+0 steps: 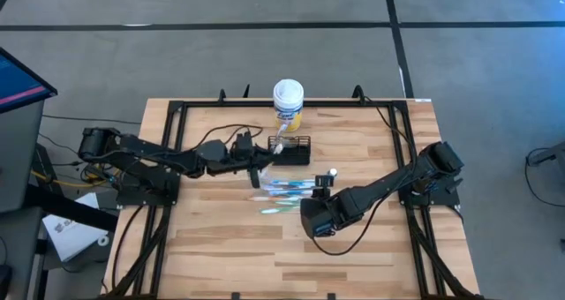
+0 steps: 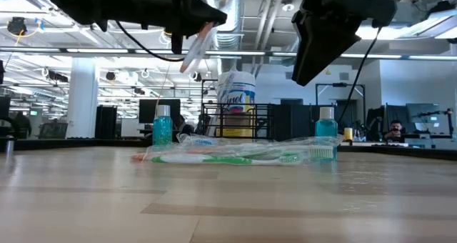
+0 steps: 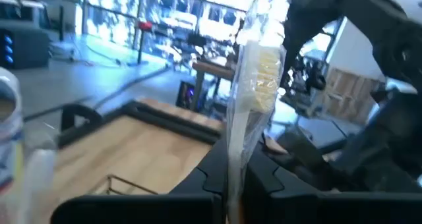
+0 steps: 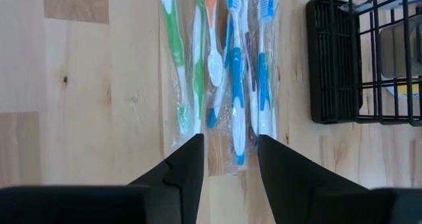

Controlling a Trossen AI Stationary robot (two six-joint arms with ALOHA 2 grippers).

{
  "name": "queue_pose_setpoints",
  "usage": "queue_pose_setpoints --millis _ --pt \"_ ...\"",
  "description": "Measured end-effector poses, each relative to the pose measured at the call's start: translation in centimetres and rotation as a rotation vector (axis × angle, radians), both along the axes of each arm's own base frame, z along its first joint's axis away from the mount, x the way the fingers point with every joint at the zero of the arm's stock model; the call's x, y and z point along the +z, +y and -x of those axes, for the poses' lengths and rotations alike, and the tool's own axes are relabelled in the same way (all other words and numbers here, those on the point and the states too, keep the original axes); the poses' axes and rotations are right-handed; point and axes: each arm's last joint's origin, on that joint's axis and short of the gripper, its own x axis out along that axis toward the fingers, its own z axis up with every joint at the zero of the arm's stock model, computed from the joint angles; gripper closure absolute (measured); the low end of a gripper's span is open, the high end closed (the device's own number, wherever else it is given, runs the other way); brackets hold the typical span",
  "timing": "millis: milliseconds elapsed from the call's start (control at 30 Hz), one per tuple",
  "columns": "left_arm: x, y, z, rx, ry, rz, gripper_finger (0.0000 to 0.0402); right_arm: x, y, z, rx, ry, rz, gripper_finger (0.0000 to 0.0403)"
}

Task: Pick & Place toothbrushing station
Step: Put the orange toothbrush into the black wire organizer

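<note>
The black wire-mesh caddy stands on the table in front of the white-lidded yellow canister; it also shows in the right wrist view. My left gripper is raised beside the caddy, shut on a plastic-wrapped toothbrush. Several wrapped toothbrushes lie flat on the table. My right gripper is open and hovers above their handle ends, well clear of the table in the low view. My left gripper pinches the wrapped toothbrush between its two fingers at the upper handle. The bristle head sticks out beyond the fingertips. In the low view the brush is lifted clear of the table and slants downward from the gripper.
Two small blue bottles stand on the table by the toothbrush pile. A black metal frame runs around the table's edges. The near half of the wooden table is bare.
</note>
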Motion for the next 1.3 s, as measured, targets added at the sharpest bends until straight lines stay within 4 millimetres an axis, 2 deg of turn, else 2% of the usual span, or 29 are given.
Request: queue_pose_setpoints --millis 233,567,933,1300 --pt "-0.4 1.8 0.8 0.069 -0.044 -0.030 0.0393 -0.9 -0.5 0.0 -0.019 -0.007 0.000 0.0273" --pt "-0.6 3.3 1.4 0.133 -0.067 -0.096 0.0393 -2.2 -1.6 -0.4 -0.055 -0.055 -0.006 0.0276" --pt "-0.6 5.8 1.6 0.146 -0.116 -0.128 0.0393 -2.2 -1.7 -0.6 -0.070 -0.068 -0.014 0.0276" --pt "-3.4 7.9 0.4 0.134 -0.173 -0.157 0.0393 -2.2 -1.8 -0.7 -0.072 -0.075 -0.017 0.0276"
